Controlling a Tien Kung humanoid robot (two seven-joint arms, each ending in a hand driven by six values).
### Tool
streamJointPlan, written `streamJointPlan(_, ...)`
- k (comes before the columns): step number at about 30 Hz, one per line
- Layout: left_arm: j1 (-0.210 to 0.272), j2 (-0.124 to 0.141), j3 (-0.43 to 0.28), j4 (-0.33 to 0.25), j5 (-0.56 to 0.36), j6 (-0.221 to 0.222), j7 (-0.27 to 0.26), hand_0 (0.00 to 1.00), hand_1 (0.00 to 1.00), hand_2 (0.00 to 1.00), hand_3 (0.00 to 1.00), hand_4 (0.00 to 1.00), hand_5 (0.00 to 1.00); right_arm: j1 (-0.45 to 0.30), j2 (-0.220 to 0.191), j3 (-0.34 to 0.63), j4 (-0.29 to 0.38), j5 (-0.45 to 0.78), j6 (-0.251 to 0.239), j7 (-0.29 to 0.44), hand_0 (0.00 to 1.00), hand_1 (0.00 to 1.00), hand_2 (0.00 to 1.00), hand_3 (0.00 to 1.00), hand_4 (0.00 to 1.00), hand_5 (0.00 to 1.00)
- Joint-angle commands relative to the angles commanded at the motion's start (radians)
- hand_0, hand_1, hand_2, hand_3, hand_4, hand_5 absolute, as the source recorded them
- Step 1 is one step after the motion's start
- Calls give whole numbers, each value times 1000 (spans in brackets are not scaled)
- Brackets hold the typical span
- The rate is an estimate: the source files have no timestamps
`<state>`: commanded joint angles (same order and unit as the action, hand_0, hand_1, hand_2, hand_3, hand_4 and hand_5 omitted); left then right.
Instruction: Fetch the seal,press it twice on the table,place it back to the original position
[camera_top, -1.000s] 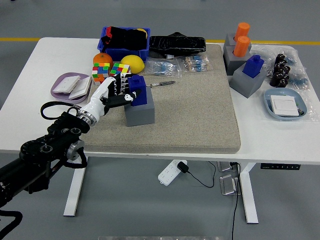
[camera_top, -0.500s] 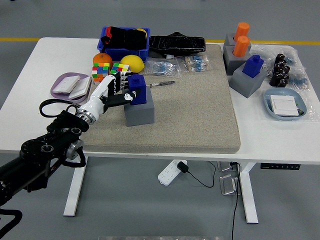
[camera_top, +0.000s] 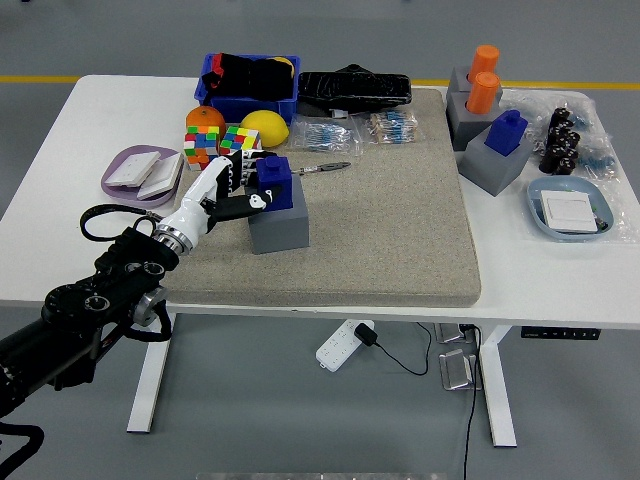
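My left hand (camera_top: 222, 190) reached over the beige mat (camera_top: 400, 210), fingers closed around the blue seal (camera_top: 274, 182) seated in its grey holder (camera_top: 280, 224)

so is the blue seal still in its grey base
In: the seal sits upright in the base, left hand gripping it.

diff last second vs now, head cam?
Little changed. The left hand stays closed on the blue seal, which still sits in its grey holder; the forearm has sunk slightly toward the near edge and the seal looks a touch lower, though that is hard to tell. Pen, cubes and the far holders kept their places.
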<state>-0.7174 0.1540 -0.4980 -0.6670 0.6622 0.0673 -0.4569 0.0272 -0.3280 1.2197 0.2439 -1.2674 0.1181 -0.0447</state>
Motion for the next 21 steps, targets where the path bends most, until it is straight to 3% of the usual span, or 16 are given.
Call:
streamJointPlan(1, 0, 0, 2, 1, -4, -8, -1, 735, 670, 523, 635, 612, 2, 0, 0, 0, 0, 0, 0, 0, 767, 674, 649, 616, 794, 488)
streamJointPlan(2, 1, 0, 3, 2, -8, -14, -1, 782, 814, 701, 769, 865, 2, 0, 0, 0, 0, 0, 0, 0, 768, 674, 649, 616, 794, 487)
streamJointPlan(7, -3, -1, 2, 11, 40, -44, 3, 782, 814, 701, 769, 865, 2, 1, 0, 2, 0, -2, 0, 1, 768, 674, 649, 616, 794, 487)
streamJointPlan(8, -3, -1, 3, 12, 51, -50, 7, 968, 998, 952, 917, 998, 69, 1, 0, 3, 0, -2, 0, 1, 768, 675, 650, 616, 794, 487)
streamJointPlan(13, -3, -3, 4, 16, 83, -75, 20, 968, 998, 952, 917, 998, 69, 0, 1, 5, 0, -3, 1, 1, 768, 675, 650, 616, 794, 487)
streamJointPlan(14, -4, -3, 5, 17, 85, -76, 19, 998, 998, 998, 998, 998, 262, 0, 1, 6, 0, -3, 0, 1, 768, 675, 649, 616, 794, 487)
streamJointPlan(19, -5, -3, -2, 19, 82, -81, 21, 998, 998, 998, 998, 998, 262, 1, 1, 5, 0, -3, 1, 1, 768, 675, 649, 616, 794, 487)
streamJointPlan(20, -5, -3, -2, 19, 82, -82, 21, 998, 998, 998, 998, 998, 324, 0, 1, 5, 0, -3, 1, 1, 768, 675, 650, 616, 795, 486)
streamJointPlan(21, -6, -2, -3, 18, 81, -82, 21, 998, 998, 998, 998, 998, 324, 0, 1, 5, 0, -3, 1, 1, 768, 675, 650, 616, 795, 486)
